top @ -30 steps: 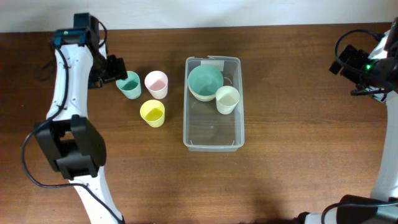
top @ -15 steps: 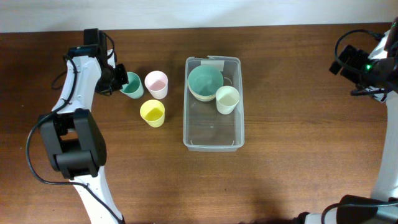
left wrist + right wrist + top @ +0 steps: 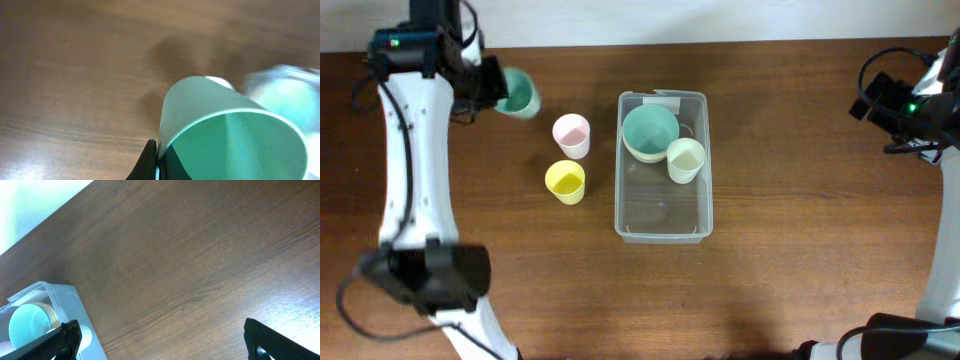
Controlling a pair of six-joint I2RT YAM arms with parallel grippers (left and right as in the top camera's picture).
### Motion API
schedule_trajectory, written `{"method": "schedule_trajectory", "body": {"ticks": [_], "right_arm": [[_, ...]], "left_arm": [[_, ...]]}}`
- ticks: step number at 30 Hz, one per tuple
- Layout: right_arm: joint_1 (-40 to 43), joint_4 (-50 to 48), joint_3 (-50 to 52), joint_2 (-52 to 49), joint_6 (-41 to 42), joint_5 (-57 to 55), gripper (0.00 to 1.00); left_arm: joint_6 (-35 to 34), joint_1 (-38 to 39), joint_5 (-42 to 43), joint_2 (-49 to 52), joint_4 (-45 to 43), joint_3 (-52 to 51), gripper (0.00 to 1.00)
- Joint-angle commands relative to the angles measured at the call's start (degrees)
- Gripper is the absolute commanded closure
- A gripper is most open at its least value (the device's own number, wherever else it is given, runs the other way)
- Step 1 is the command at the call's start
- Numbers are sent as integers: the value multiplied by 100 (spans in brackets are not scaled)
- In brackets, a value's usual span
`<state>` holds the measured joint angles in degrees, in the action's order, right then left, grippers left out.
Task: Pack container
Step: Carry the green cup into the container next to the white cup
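So the left gripper (image 3: 492, 88) is clamped on the teal cup (image 3: 517, 93), tilted near the table's (image 3: 800, 250) far-left corner, probably to clear the rim of the container (image 3: 660, 215), which sits mid-table by the far edge. The right gripper (image 3: 161, 324) idles wide open at the right edge.

Dark brown wood-grain table (image 3: 800, 250), pale surface (image 3: 720, 20) beyond its far edge

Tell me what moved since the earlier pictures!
The left gripper took hold of the teal cup and lifted it away from the pink cup, toward the table's far edge; it now hangs tilted. The pink cup, yellow cup, container with its bowl and cream cup, and the open right gripper stayed put.
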<state>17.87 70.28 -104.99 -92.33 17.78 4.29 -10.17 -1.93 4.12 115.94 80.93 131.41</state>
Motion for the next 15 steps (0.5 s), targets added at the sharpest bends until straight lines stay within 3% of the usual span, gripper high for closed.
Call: {"method": "schedule_trajectory", "body": {"ticks": [1,8,15], "right_arm": [[15,2,-7,-9,-17,-48,1],[15,2,-7,-9,-17,-48,1],[15,0,-7,-9,-17,-48,1]], "left_arm": [[22,903,63,-459,262,184,99],[122,2468,-195,-50,328,-361,99],[122,3156,-212,643,-175,-988,99]]}}
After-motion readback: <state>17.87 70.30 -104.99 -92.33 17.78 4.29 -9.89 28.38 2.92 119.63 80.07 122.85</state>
